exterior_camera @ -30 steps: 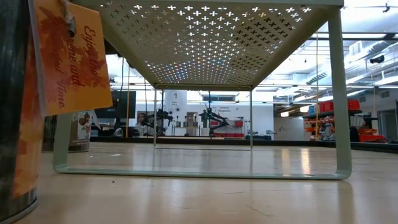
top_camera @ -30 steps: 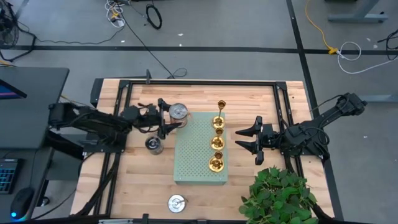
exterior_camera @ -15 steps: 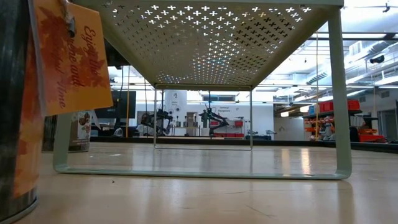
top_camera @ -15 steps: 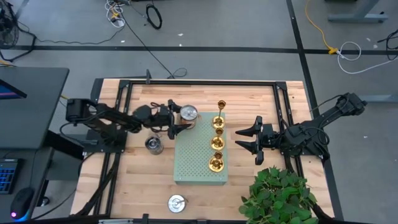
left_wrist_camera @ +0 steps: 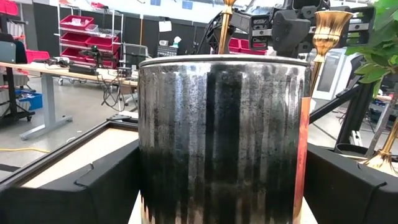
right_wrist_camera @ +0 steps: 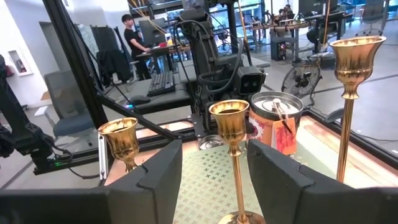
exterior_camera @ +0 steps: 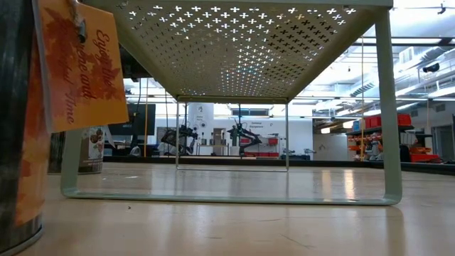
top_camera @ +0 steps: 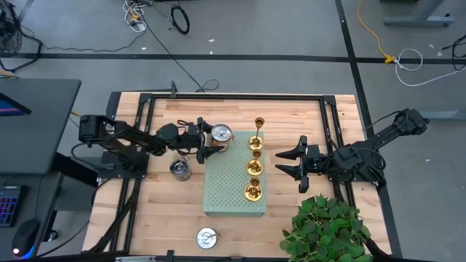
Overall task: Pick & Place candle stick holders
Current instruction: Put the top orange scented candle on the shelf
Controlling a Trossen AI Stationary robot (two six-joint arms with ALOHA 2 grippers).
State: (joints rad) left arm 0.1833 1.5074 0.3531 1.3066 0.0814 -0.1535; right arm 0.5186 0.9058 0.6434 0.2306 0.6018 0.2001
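High view gives the whole layout. On the wooden table [top_camera: 306, 120] stands the pale green perforated board [top_camera: 229, 178], and along its right edge is a row of gold holders [top_camera: 254, 166], the tall slender one [top_camera: 258, 125] at the far end. The left gripper [top_camera: 207, 143] is at the far left corner of the board and is clamped on a squat silver holder [top_camera: 220, 133] with an orange tag, which sits at that corner; whether it rests on the board or is lifted I cannot tell. A second silver holder [top_camera: 180, 169] stands on the table just left of the board, and a third silver one [top_camera: 207, 237] is near the front edge, apart from the board. A green plant [top_camera: 325, 227] is at the front right corner.

Left wrist view shows mostly the dark streaked wall of the held holder [left_wrist_camera: 221, 134] between the two fingers [left_wrist_camera: 81, 190], very close. Low view shows what the others do not: the underside of the board [exterior_camera: 242, 43] and its legs, with a silver holder and its orange tag [exterior_camera: 82, 60] at the edge.

Right wrist view looks across three gold holders [right_wrist_camera: 231, 127] toward the left arm, and far behind a person stands at a desk [right_wrist_camera: 134, 37]. The right gripper [top_camera: 291, 165] waits right of the board, its fingers [right_wrist_camera: 155, 180] apart and holding nothing.
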